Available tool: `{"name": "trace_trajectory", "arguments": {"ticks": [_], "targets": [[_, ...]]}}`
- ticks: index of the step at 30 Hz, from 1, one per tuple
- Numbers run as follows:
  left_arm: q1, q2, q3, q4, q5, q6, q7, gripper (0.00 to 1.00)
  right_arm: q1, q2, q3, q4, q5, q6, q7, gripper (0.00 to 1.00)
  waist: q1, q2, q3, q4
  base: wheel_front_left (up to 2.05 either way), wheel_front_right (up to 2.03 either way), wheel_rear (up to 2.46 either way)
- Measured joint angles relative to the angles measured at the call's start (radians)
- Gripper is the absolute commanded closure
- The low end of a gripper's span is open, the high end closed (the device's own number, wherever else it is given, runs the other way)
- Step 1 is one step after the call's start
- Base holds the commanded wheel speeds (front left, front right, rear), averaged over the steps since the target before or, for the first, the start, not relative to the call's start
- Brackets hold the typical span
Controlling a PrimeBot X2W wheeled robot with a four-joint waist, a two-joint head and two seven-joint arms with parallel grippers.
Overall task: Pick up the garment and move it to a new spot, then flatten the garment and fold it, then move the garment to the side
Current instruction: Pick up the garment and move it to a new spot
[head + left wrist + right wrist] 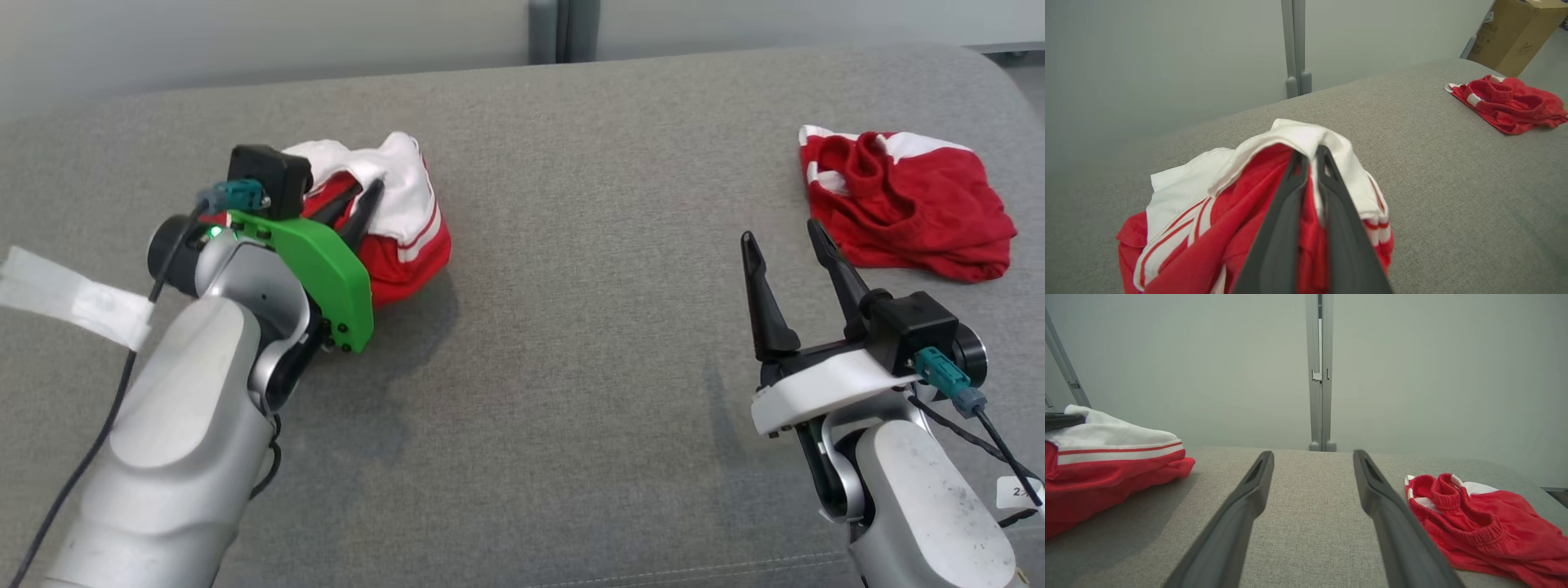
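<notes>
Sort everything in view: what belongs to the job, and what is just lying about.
In the job: red-and-white garment, clamped in the left gripper; right gripper, open and empty.
Lying about: red shorts on the grey upholstered surface; cardboard box beyond it.

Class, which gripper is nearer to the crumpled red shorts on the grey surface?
Right. The right gripper stands open just left of the shorts; the left gripper is far across, shut on the red-and-white garment.

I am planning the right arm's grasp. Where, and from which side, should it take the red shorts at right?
Probably the bunched waistband of the red shorts, from the near left: it forms a thick raised ridge, while the rest lies flat.
</notes>
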Motion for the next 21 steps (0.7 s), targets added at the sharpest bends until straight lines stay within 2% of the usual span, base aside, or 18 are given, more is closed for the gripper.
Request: {"name": "trace_trajectory", "arguments": {"ticks": [7, 19, 20, 21], "targets": [[0.078, -0.047, -0.006, 0.009, 0.010, 0.000, -0.054, 1.00, 0.021, -0.001, 0.016, -0.006, 0.000, 0.002, 0.000, 0.00, 0.0000, 0.0000, -0.050, -0.065, 0.00, 0.00, 0.00], [0.106, -0.108, -0.087, 0.061, 0.068, 0.002, -0.131, 1.00, 0.023, 0.002, 0.039, -0.007, 0.001, 0.015, 0.002, 0.00, 0.0000, 0.0000, -0.058, -0.170, 0.00, 0.00, 0.00], [0.117, -0.115, -0.090, 0.071, 0.068, 0.002, -0.134, 0.73, 0.023, 0.003, 0.040, -0.005, 0.002, 0.019, 0.002, 0.00, 0.0000, 0.0000, -0.057, -0.177, 0.00, 0.00, 0.00], [0.128, -0.120, -0.091, 0.082, 0.068, 0.005, -0.141, 0.66, 0.023, 0.003, 0.041, -0.004, 0.002, 0.019, 0.002, 0.00, 0.0000, 0.0000, -0.057, -0.183, 0.00, 0.00, 0.00]]}}
